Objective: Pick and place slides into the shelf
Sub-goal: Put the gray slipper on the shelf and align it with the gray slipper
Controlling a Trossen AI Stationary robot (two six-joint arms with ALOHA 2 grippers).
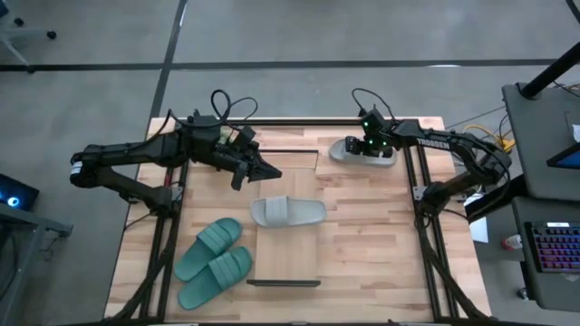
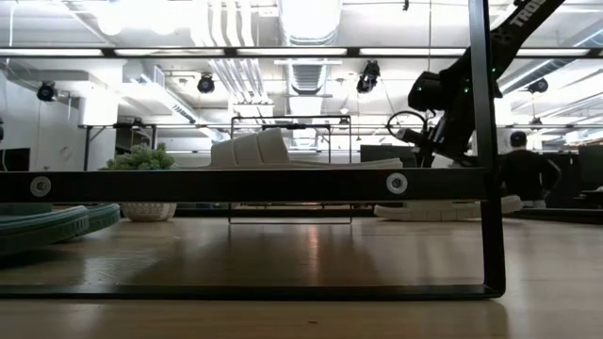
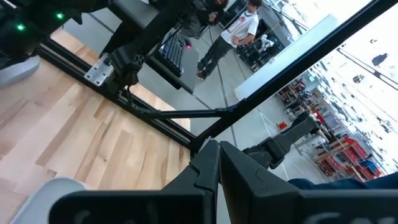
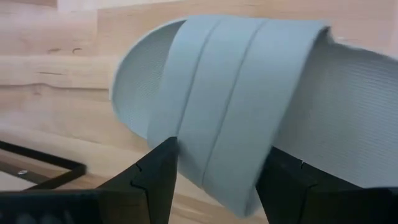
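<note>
One light grey slide (image 1: 288,212) lies sole down on the shelf (image 1: 288,258), a pale plank with black end frames; in the low view this slide (image 2: 252,149) shows above the shelf's near bar (image 2: 236,185). The other grey slide (image 1: 349,152) rests on the table near its far right corner. My right gripper (image 1: 372,145) is over it, open, with its fingers on either side of the wide strap (image 4: 217,93). The teal-green pair (image 1: 213,263) lies on the table left of the shelf. My left gripper (image 1: 269,170) is shut and hovers near the shelf's far end, holding nothing. My right gripper (image 4: 214,180) comes from above with one finger on each side of the grey slide's strap (image 4: 186,162), lying across the strap. I cannot tell whether the fingers touch it. The slide's sole (image 2: 443,209) rests on the table.
Black frame rails (image 1: 168,226) run along the table's left side and more rails (image 1: 426,235) along its right. The shelf's near end frame (image 2: 485,141) stands tall in the low view. A desk with a keyboard (image 1: 553,249) sits right of the table. A person (image 3: 233,34) stands beyond the table.
</note>
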